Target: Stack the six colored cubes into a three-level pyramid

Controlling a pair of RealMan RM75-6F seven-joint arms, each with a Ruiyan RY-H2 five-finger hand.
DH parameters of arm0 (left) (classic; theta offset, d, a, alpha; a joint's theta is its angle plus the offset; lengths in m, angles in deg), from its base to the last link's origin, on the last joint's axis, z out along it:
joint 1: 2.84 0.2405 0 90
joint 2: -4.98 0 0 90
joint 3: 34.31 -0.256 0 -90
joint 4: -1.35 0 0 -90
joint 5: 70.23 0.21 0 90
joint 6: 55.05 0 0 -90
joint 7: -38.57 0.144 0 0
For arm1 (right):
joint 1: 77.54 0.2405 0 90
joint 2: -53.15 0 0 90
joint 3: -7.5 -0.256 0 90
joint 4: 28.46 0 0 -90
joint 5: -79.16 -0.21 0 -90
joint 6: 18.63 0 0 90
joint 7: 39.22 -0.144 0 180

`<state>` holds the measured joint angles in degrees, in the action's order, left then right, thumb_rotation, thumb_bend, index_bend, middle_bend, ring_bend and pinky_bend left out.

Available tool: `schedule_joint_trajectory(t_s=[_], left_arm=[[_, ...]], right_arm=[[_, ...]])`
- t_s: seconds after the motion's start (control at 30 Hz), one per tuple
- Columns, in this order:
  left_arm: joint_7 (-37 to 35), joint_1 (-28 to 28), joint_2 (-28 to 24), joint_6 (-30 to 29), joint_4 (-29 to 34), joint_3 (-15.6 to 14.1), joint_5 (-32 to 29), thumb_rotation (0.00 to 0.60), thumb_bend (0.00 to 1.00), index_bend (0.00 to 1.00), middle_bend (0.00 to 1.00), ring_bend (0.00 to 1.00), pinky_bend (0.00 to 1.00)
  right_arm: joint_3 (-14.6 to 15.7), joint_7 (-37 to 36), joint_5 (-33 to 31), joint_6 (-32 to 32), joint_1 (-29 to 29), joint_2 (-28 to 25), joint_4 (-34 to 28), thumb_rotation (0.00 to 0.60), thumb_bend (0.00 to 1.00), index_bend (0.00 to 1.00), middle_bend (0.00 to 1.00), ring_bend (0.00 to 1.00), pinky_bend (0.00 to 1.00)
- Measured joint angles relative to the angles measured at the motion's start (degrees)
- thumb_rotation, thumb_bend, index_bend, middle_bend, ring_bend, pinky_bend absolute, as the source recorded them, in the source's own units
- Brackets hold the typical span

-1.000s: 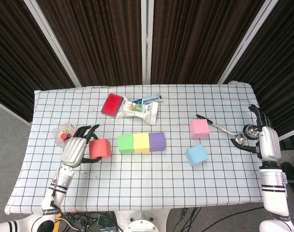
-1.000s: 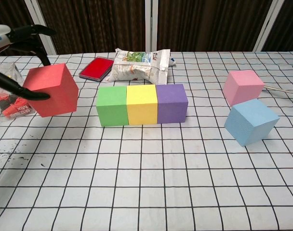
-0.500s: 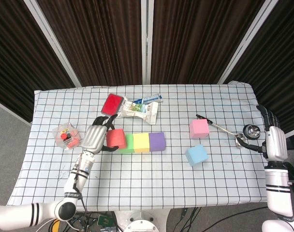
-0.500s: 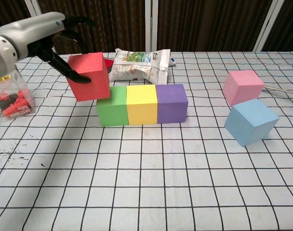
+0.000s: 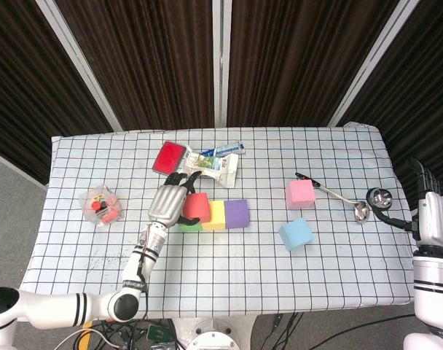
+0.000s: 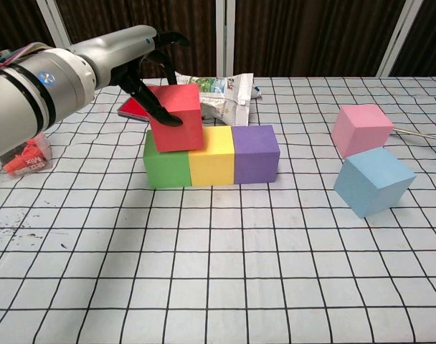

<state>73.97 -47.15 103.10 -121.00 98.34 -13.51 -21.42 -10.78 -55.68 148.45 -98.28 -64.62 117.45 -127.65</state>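
Observation:
My left hand grips the red cube and holds it tilted just above the seam between the green cube and the yellow cube. The purple cube closes that row of three on the right. Further right the pink cube stands on the cloth, and the blue cube lies tilted in front of it. My right hand hangs off the table's right edge, fingers spread, holding nothing.
A red flat case and a snack packet lie behind the row. A clear tub of small parts sits at the left. A ladle and a metal cup are at the right edge.
My left hand carried the red cube rightward, from left of the green cube to over the green and yellow cubes. My right hand drew back to the right, off the table.

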Motion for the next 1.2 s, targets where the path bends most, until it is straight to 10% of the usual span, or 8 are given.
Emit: schedule_joint_trajectory(t_s=[1.2], left_arm=[[1.44,-4.02,0.91,-3.57,0.3,-1.88,-4.46,0.6,0.12,0.09,0.47,0.14,0.09]], right_arm=[[0.0,-1.07,-0.45,0.94,-0.53,1.2,2.38,0.6,0.06,0.0,0.11,0.0,0.0]])
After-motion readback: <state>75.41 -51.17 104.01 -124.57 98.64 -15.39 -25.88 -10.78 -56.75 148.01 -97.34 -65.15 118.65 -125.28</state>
